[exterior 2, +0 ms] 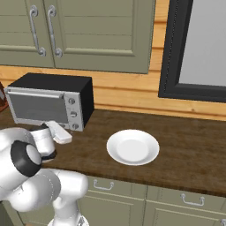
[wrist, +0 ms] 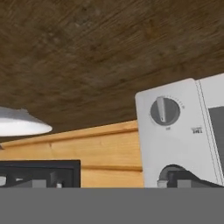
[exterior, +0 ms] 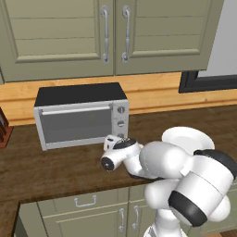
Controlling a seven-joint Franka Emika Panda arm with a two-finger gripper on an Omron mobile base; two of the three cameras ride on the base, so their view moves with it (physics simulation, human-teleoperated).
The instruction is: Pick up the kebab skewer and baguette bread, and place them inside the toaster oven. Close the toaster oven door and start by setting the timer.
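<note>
Claw (exterior: 109, 142) spread wide, empty, facing round knobs (wrist: 165, 111) of boxy silver-fronted toaster oven (exterior: 81, 116); door shut, presumably lining up timer turn.

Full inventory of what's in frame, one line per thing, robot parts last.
toaster oven: 1, silver front, black top, on the counter by the wall
toaster oven door: 1, grey glass, shut
knobs: 3, grey, column at the oven's right
plate: 1, white, nothing on it, on the counter right of the oven
counter: 1, dark wood
upper cabinets: olive, above the oven
drawers: olive, below the counter
window frame: 1, black, right
claw: 1, white, open, holding nothing, before the oven's knobs
</note>
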